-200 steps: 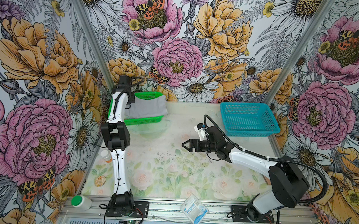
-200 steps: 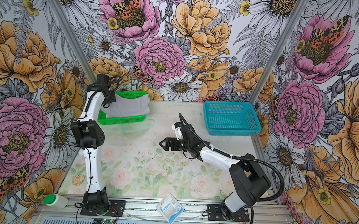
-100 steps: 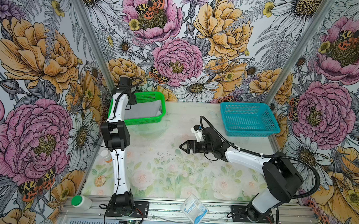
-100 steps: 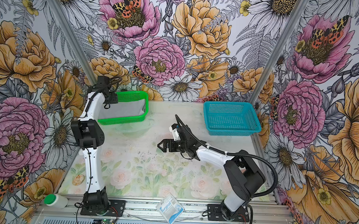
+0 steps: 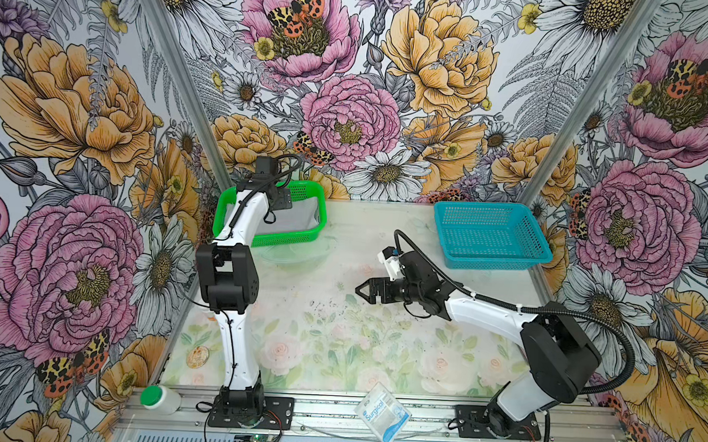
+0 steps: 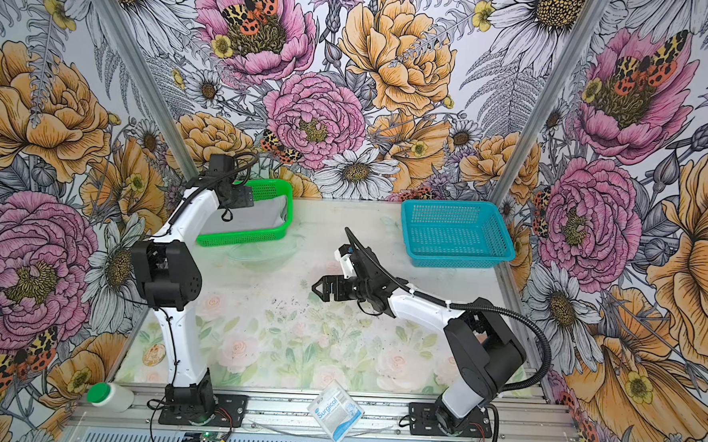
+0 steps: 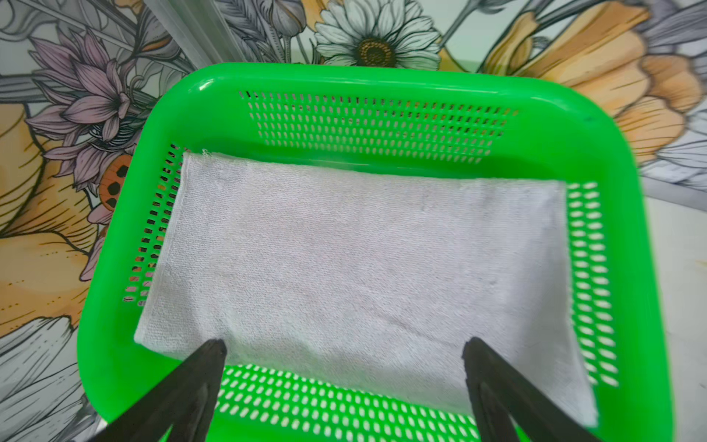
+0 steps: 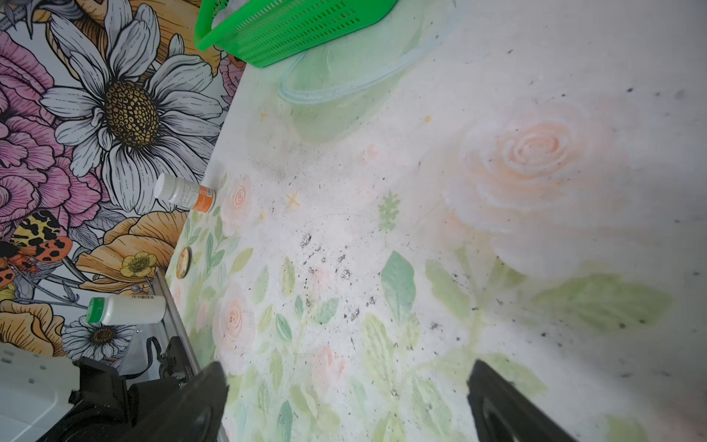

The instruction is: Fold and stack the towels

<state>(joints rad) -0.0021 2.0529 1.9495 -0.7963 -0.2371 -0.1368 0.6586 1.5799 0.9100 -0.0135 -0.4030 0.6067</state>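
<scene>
My left gripper point(image 7: 343, 346) is wide open and holds nothing, just above the grey towel point(image 7: 363, 268), which lies folded flat inside the green basket point(image 7: 382, 80). I think I should rise straight up, so nothing drags its edge. My right gripper point(image 8: 346, 369), also open and empty, hovers over the surface point(image 8: 535, 229).

The left arm point(image 5: 233, 348) and right arm point(image 5: 484, 316) share glossy white link shells joined by boxy matte-black joint housings, and each is mounted on a flat black base plate point(image 5: 280, 411). A ribbed black cable point(image 5: 580, 315), held by white clips, runs along the right arm; thin black wires follow the left. The fingers point(image 7: 191, 386) are black tapering wedges.
</scene>
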